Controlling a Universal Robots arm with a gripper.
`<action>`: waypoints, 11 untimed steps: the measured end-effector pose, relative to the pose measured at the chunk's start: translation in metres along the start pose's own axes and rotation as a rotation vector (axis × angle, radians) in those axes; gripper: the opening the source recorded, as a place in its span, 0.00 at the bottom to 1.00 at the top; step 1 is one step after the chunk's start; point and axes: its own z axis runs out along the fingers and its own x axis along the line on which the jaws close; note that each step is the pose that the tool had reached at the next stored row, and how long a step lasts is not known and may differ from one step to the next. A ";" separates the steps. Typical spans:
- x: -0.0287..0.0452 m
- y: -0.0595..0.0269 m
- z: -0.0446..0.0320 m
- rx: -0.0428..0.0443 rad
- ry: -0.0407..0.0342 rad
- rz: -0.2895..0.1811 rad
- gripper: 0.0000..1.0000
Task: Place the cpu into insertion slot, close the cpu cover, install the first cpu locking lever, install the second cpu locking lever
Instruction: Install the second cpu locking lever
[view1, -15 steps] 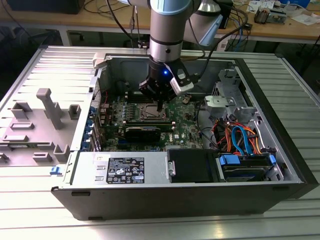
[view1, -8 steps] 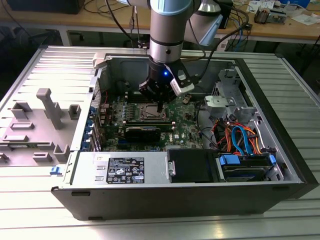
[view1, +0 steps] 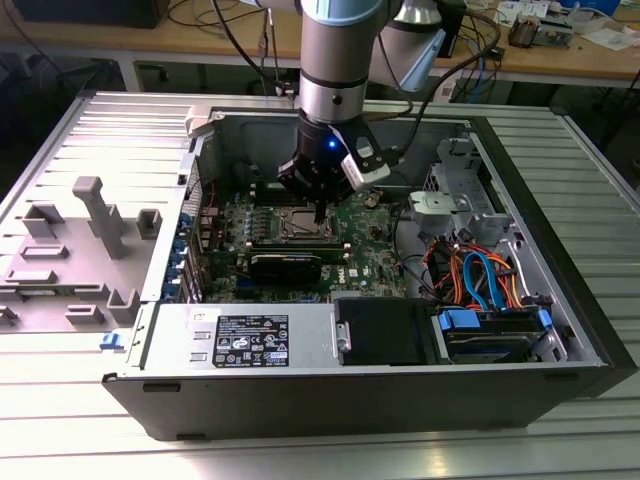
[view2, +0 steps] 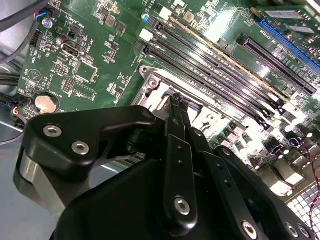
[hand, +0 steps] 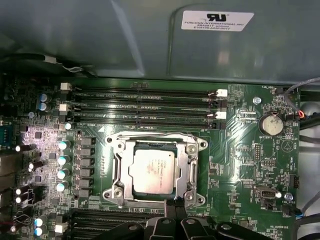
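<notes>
In the exterior view, my claw (view1: 322, 208) hangs inside the open computer case (view1: 560, 380), just above the insertion slot (view1: 303, 226) on the motherboard (view1: 365, 255).

In the first wrist view, the cpu (hand: 152, 170) lies seated in the slot with the cpu cover (hand: 192, 167) apparently closed around it; I judge the levers remain.

In the second wrist view, my fingers (view2: 176, 107) are pinched narrow, holding nothing.

Silver-grey cpu (hand: 151, 171), silvery cpu cover (hand: 155, 145), green motherboard (hand: 240, 150), black end effector (hand: 172, 206)
</notes>
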 end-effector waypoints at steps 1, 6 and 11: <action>0.0000 -0.0007 -0.0002 0.0001 0.0000 0.000 0.11; 0.0002 -0.0040 -0.0015 0.0000 0.0002 0.000 0.11; 0.0008 -0.0132 -0.0021 0.0000 0.0002 0.000 0.11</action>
